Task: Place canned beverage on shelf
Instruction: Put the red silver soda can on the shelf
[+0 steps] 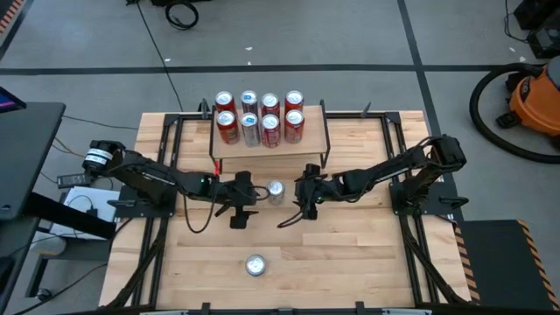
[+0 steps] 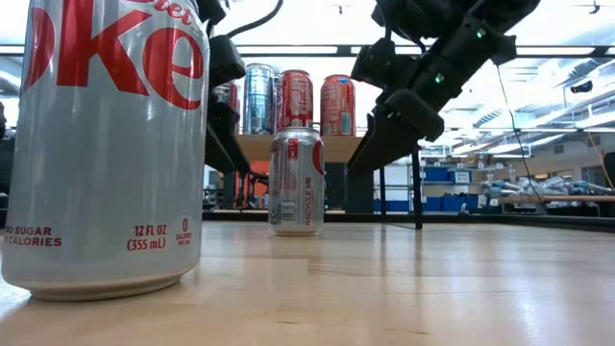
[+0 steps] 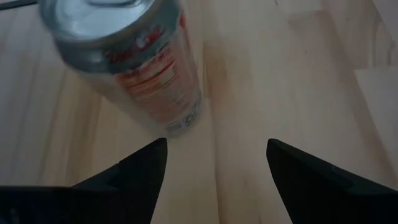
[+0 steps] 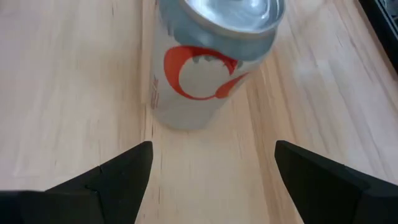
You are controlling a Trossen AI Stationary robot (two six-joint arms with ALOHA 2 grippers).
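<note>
A silver canned beverage [image 1: 276, 192] stands upright on the wooden table, just in front of the shelf [image 1: 271, 151]. The same can shows in the low view [image 2: 296, 181], the left wrist view [image 3: 134, 62] and the right wrist view [image 4: 211, 62]. My left gripper [image 1: 252, 198] [image 3: 214, 162] is open at the can's left, and my right gripper [image 1: 302, 199] [image 4: 211, 162] is open at its right. Both slant down toward the can and stop short of it. Several red and silver cans [image 1: 260, 118] stand on the shelf's top board [image 2: 336, 147].
A second silver can [image 1: 255, 264] [image 2: 106, 144] stands upright near the table's front edge, close to the low camera. The shelf's thin black legs [image 2: 417, 187] stand behind the grippers. Bare wood lies between the two loose cans.
</note>
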